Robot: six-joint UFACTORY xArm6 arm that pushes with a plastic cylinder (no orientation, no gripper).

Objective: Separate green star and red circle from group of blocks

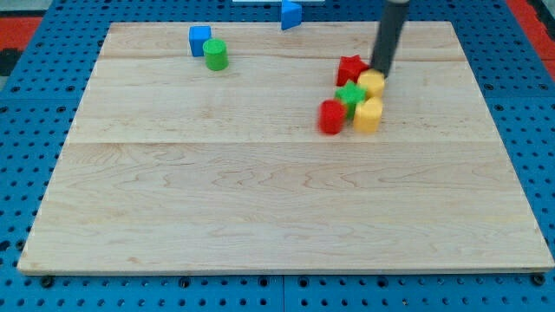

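Crowding the right half of the wooden table (260, 217), a tight cluster of five blocks waits to be broken up. Nearest the camera sit the red circle (331, 117) on the left and a yellow block (368, 114) on the right; just behind and between them lies the green star (351, 94), touching both. Farther back, a second yellow block (372, 83) and a red star (350, 68) close the group. My tip (380, 74) is moving fast at the far right edge of the cluster, against the farther yellow block; the rod carries no jaws, so there is nothing to report as apart or together. The separating step appears to be only starting, with both target blocks still packed in. The next push likely calls for working the tip between the green star and the yellows. Far left, a green cylinder (215, 55) and a blue cube (199, 40) stand close together, with another blue block (290, 13) beyond the far edge.
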